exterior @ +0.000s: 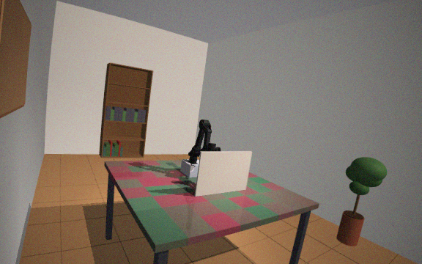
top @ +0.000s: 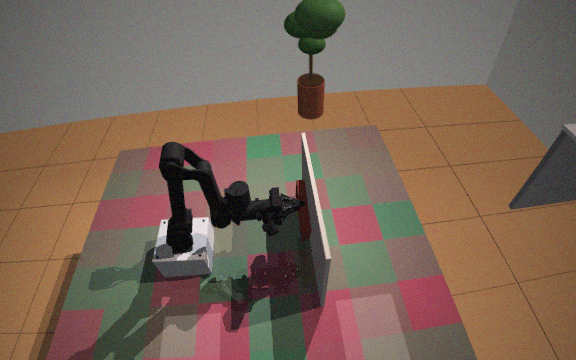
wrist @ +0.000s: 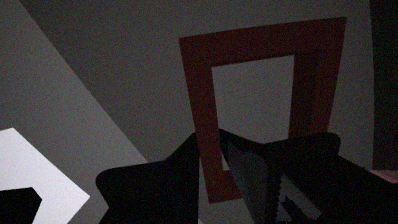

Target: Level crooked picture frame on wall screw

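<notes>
The dark red picture frame point(top: 305, 227) point(wrist: 260, 41) is on the near face of the upright wall panel point(top: 316, 200) point(exterior: 223, 172) point(wrist: 120, 55). In the wrist view its top bar slopes, higher at the right end. My gripper point(top: 301, 203) point(wrist: 206, 134) is shut on the frame's left bar, low on that side in the wrist view, with the fingers either side of the bar. The right finger covers part of the frame's opening and lower right. The screw and the notched strip are hidden. In the exterior view the panel hides the frame and gripper.
The panel stands on a patchwork-coloured table point(top: 355, 220) point(exterior: 171, 220), in front of the arm's white base point(top: 188, 267) point(exterior: 187, 169). A potted plant point(top: 310, 97) point(exterior: 350, 227) stands on the floor beyond the table. A bookcase point(exterior: 127, 128) is against the far wall.
</notes>
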`<state>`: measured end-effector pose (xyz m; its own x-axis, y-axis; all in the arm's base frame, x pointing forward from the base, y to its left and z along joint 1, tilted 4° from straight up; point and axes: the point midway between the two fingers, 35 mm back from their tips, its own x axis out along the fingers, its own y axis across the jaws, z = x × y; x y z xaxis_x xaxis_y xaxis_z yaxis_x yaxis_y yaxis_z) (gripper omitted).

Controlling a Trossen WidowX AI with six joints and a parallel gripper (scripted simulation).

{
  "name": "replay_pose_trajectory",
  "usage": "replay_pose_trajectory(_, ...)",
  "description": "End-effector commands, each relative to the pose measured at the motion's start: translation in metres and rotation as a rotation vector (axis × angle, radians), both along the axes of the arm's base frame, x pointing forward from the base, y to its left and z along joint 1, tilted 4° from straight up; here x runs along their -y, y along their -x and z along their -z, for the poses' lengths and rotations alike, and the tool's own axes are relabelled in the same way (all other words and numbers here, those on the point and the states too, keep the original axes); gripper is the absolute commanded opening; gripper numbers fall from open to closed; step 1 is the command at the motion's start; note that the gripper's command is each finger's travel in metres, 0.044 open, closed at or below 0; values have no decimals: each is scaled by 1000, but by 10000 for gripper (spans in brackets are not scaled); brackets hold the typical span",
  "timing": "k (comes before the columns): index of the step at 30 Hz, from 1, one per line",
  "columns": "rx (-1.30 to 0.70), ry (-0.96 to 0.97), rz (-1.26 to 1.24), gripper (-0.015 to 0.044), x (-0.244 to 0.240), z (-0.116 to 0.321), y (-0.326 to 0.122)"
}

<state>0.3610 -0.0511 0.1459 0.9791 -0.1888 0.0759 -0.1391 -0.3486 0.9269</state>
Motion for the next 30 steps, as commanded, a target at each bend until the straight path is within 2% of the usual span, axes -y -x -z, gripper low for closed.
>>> replay_pose_trajectory(1,-8,39,4,0,0,0,0)
replay_pose_trajectory(30,-36,179,15,0,-1,0,0)
